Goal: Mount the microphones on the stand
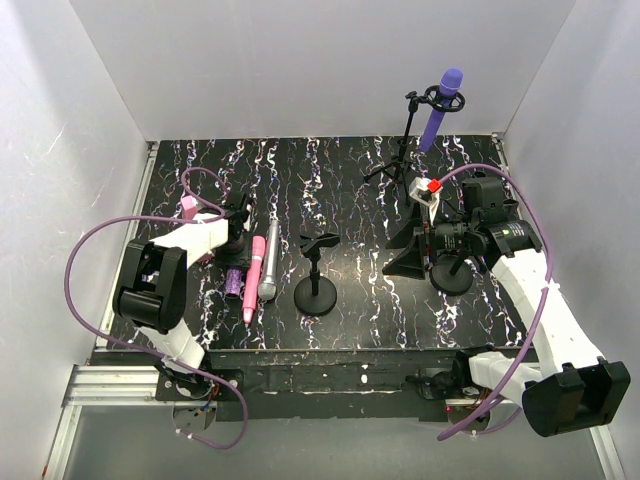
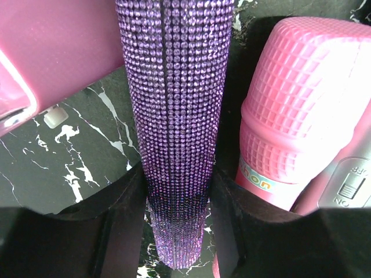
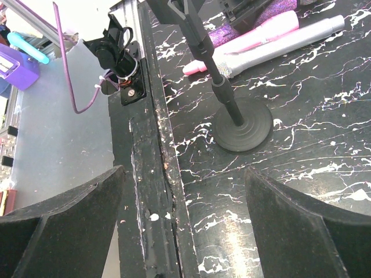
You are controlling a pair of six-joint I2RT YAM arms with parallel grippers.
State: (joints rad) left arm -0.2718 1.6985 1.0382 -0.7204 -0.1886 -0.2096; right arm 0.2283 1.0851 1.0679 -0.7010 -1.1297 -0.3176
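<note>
The left end effector (image 2: 177, 223) is clamped on the glittery microphone (image 2: 174, 87), which lies on the table (image 1: 350, 180) between its fingers. Seen from overhead, its long axis runs 12 to 6 o'clock, with the pink microphone (image 1: 254, 272) parallel just at its 3 o'clock; its head end is hidden. The right end effector (image 3: 182, 174) has its fingers apart.

4 mics (image 1: 441, 105) (image 1: 254, 272) (image 1: 270, 262) (image 1: 233, 282), 3 stands (image 1: 405, 140) (image 1: 317, 290) (image 1: 455, 279), 1 pink wedge (image 1: 188, 207).

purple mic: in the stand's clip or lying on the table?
In the clip. The purple microphone sits tilted in the holder of the tripod stand at back right, head up.
</note>
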